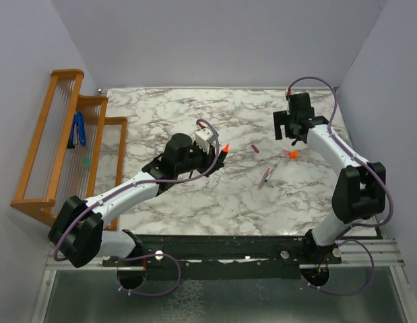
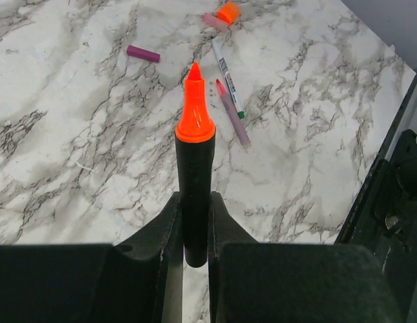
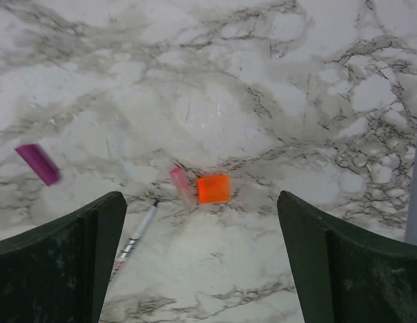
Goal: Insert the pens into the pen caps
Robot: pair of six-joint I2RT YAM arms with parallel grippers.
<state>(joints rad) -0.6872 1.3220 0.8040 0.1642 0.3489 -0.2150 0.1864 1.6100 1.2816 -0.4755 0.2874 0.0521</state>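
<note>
On the marbled worktop (image 1: 161,114), toward its right edge, orange cap (image 3: 213,189) just beside pale pink cap (image 3: 182,185) under the wide-apart right tool (image 1: 287,131), magenta cap (image 3: 38,163), white pen (image 2: 228,77) and pinkish pen (image 2: 234,118) lying nearer the middle, left tool (image 2: 195,208) clamped on the black marker (image 2: 195,168) above the centre.

Rear end of the black marker (image 2: 195,161) is in plain view at my left gripper (image 2: 195,205). The white pen (image 3: 135,239) is cut off behind a finger (image 3: 67,262) of my right gripper (image 3: 200,205); magenta cap (image 3: 37,163) blurred.
</note>
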